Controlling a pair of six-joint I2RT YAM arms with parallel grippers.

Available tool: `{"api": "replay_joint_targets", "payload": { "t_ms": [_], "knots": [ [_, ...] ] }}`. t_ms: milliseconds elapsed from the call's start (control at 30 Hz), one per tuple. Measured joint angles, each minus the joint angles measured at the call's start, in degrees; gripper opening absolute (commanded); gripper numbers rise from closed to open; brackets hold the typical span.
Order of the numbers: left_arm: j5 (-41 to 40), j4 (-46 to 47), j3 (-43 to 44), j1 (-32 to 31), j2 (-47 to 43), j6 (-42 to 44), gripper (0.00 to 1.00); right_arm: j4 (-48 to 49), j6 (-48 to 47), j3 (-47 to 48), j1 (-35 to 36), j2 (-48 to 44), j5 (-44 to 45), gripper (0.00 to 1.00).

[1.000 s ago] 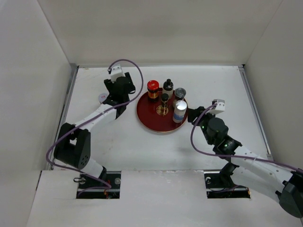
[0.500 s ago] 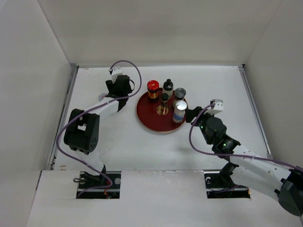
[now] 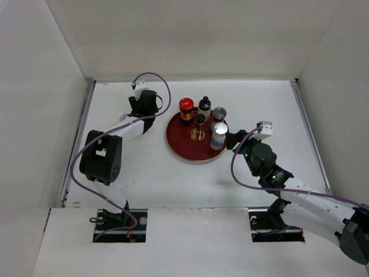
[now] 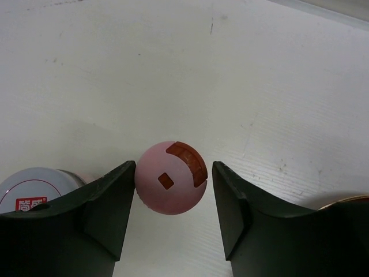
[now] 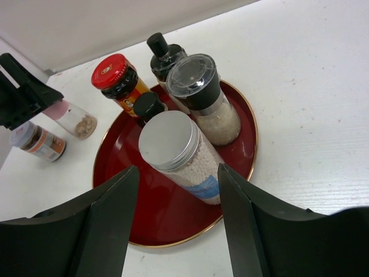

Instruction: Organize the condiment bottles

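A pink-capped bottle [image 4: 170, 184] stands on the white table between the jaws of my left gripper [image 4: 173, 173]. The left finger is at its cap, the right finger a small gap away, so the gripper is open around it. Beside it stands a white-lilac-capped jar [image 4: 31, 193]. The dark-red tray [image 5: 130, 210] holds a red-capped jar [image 5: 115, 72], two black-capped bottles [image 5: 163, 49], a grey-capped grinder [image 5: 193, 81] and a silver-capped jar [image 5: 169, 140]. My right gripper [image 3: 233, 138] is open at the tray's right rim, jaws wide of the silver-capped jar.
The tray [image 3: 184, 149] sits mid-table, with white walls on the left, back and right. The left arm [image 3: 101, 156] stretches along the table's left side. Bare tabletop lies in front of the tray and to its right.
The left gripper has turned over the pink-capped bottle and its jaws have narrowed round the cap. The right jaws have spread away from the silver-capped jar.
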Motion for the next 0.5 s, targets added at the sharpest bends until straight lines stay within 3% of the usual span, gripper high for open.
{"api": "replay_joint_targets", "payload": {
  "t_ms": [167, 333, 500],
  "knots": [
    [0.42, 0.02, 0.00, 0.00, 0.33, -0.13, 0.34, 0.02, 0.00, 0.00, 0.00, 0.00, 0.00, 0.64],
    [0.39, 0.48, -1.55, -0.68, -1.51, -0.37, 0.32, 0.00, 0.00, 0.00, 0.00, -0.02, -0.02, 0.64],
    [-1.03, 0.42, -6.21, -3.63, -11.65, -0.39, 0.32, 0.02, 0.00, 0.00, 0.00, -0.02, 0.00, 0.64]
  ]
}}
